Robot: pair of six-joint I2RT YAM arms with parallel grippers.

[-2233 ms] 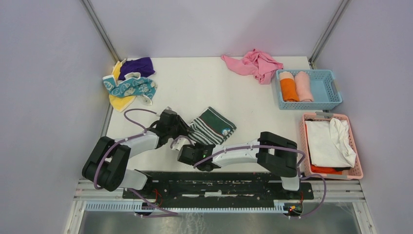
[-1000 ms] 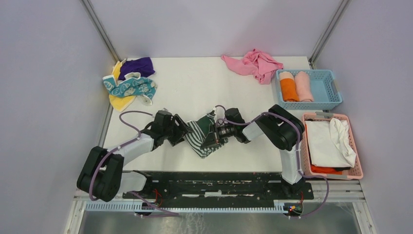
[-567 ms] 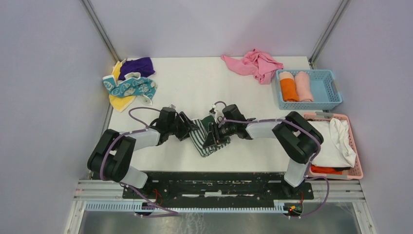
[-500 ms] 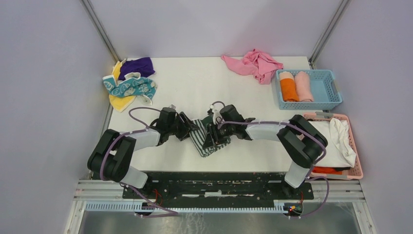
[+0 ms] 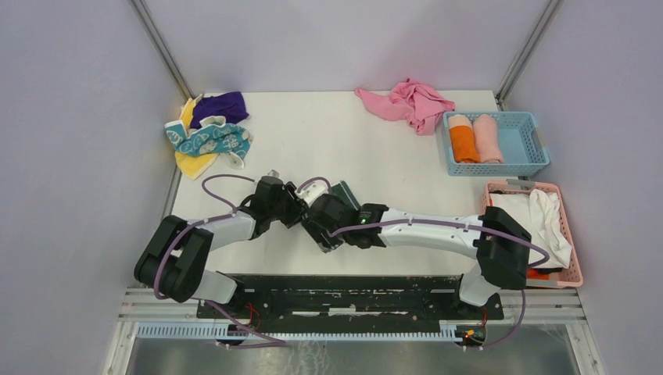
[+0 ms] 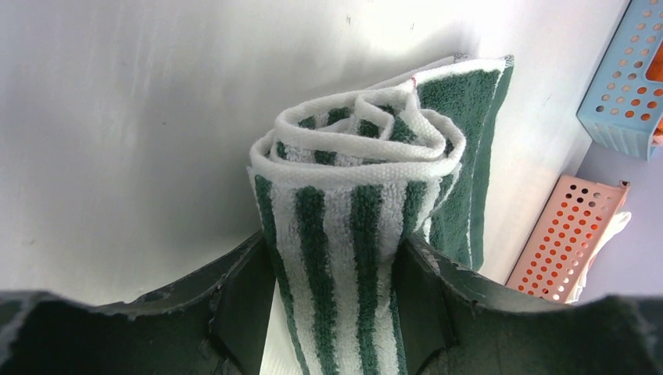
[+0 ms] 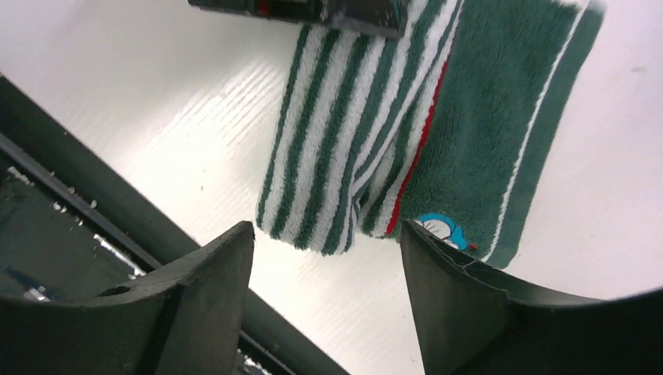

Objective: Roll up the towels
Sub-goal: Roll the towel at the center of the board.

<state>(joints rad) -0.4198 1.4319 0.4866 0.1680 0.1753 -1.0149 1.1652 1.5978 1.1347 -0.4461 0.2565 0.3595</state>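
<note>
White bench [image 5: 313, 133] between pale lilac walls fills the top view, and the task looks to me less than half done. Two finished rolls, orange roll [image 5: 463, 141] and pink roll [image 5: 488, 137], lie in the blue basket [image 5: 525, 117], while the teal-and-white towel [image 5: 209, 141], the purple towel [image 5: 220, 105] and the yellow towel [image 5: 191, 164] lie in a loose heap at the far left corner, not rolled. A crumpled pink cloth [image 5: 410, 101] lies at the far edge. The striped towel [image 5: 344, 192] is near the front middle, mostly hidden under the left claw [image 5: 299, 216] and the right claw [image 5: 322, 228], so from above I cannot tell how much of it is rolled. The left wrist view answers this. It shows the spiral end of the green-and-white roll, rather loose, with the two fingers [image 6: 242, 305] of the left claw pressed on both sides of it, so this claw is clamped on the striped towel. A flat dark green layer lies beside the roll, toward the baskets. The right wrist view shows what the others hide. The roll lies along the bench, and next to it one flat part with a small cartoon face [image 7: 442, 226] is not yet wound in. Its own fingers stand wide apart above the towel and hold nothing.
</note>
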